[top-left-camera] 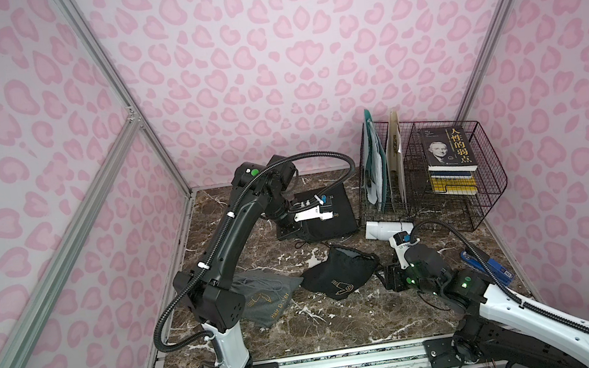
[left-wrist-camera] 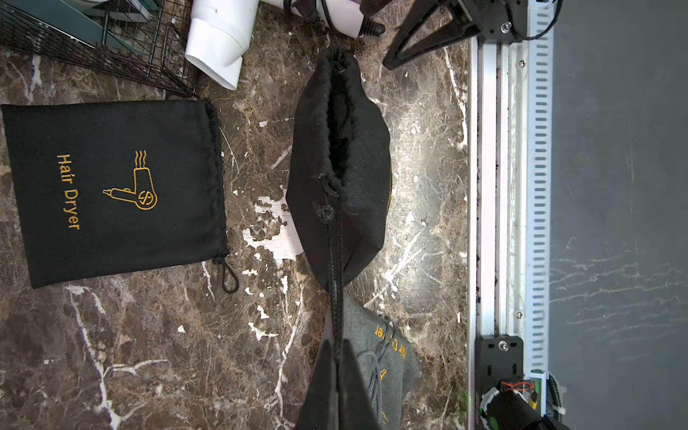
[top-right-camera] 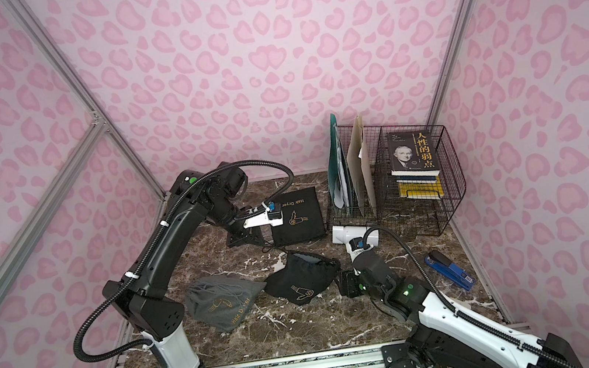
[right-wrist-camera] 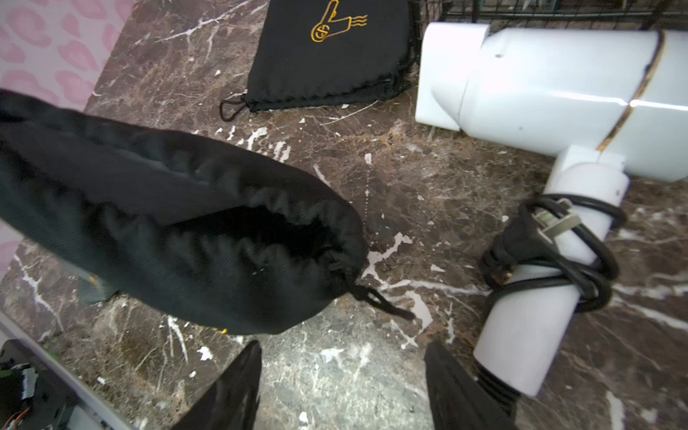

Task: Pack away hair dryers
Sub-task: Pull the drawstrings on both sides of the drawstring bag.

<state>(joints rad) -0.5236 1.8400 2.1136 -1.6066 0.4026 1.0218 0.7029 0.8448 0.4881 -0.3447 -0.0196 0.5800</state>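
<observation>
White hair dryer (top-left-camera: 380, 228) lies loose on the tabletop (top-left-camera: 342, 321), roughly 2 o'clock from the bulging black pouch (top-left-camera: 339, 272) in a top view. Left end effector (left-wrist-camera: 337, 357) is clamped on that pouch's drawstring (left-wrist-camera: 335, 260), so it looks like it's holding the mouth open. Right end effector (right-wrist-camera: 342, 376) hangs open by the dryer's handle (right-wrist-camera: 540, 298). Probably it grabs the pouch's mouth edge next.
</observation>
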